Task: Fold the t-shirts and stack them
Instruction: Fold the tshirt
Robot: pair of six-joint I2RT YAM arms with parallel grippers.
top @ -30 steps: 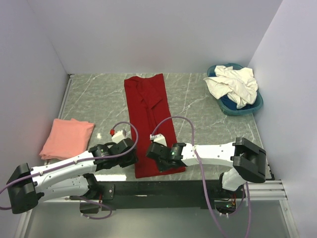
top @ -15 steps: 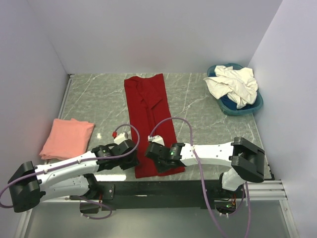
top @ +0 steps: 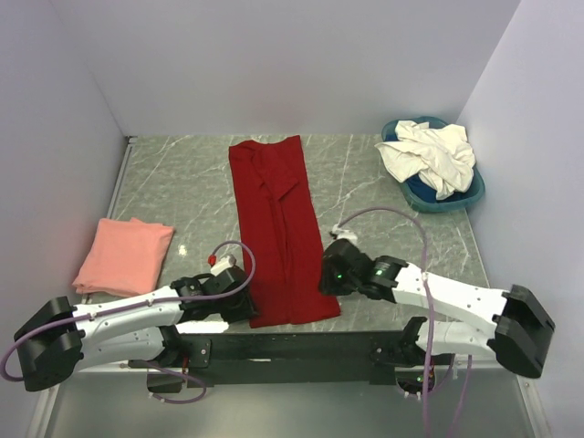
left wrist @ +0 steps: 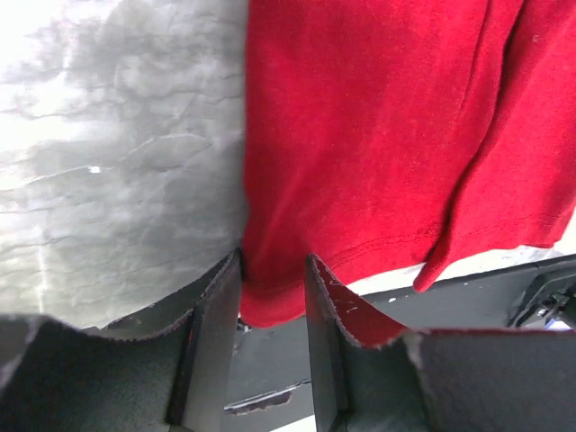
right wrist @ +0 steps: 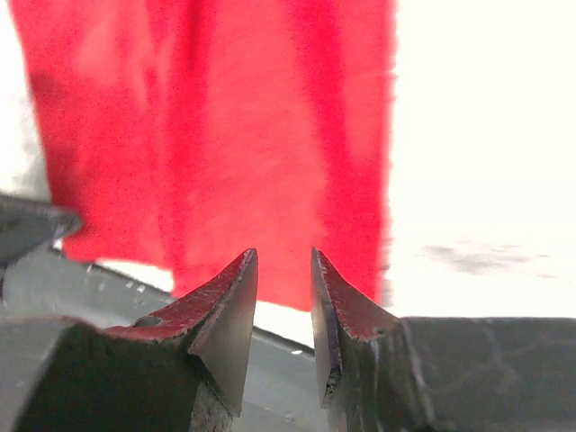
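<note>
The deep red t-shirt (top: 278,219) lies as a long, narrow strip down the middle of the table, its hem at the near edge. My left gripper (top: 245,308) sits at the hem's left corner. In the left wrist view, that gripper (left wrist: 273,259) is open, and the red cloth (left wrist: 378,135) lies flat with its corner showing between the fingers. My right gripper (top: 327,276) is just beside the strip's right edge near the hem. It (right wrist: 283,252) is open and holds nothing, with the red cloth (right wrist: 225,135) blurred beyond its tips.
A folded salmon-pink t-shirt (top: 123,254) lies at the left of the marbled table (top: 182,182). Cream-white t-shirts (top: 429,155) are heaped in the blue basin (top: 447,199) at the far right. White walls close in three sides. A black rail runs along the near edge.
My right gripper opened, let go of the red t-shirt's near end and drew back to the right. The left gripper slid nearer, to the hem's left corner.
</note>
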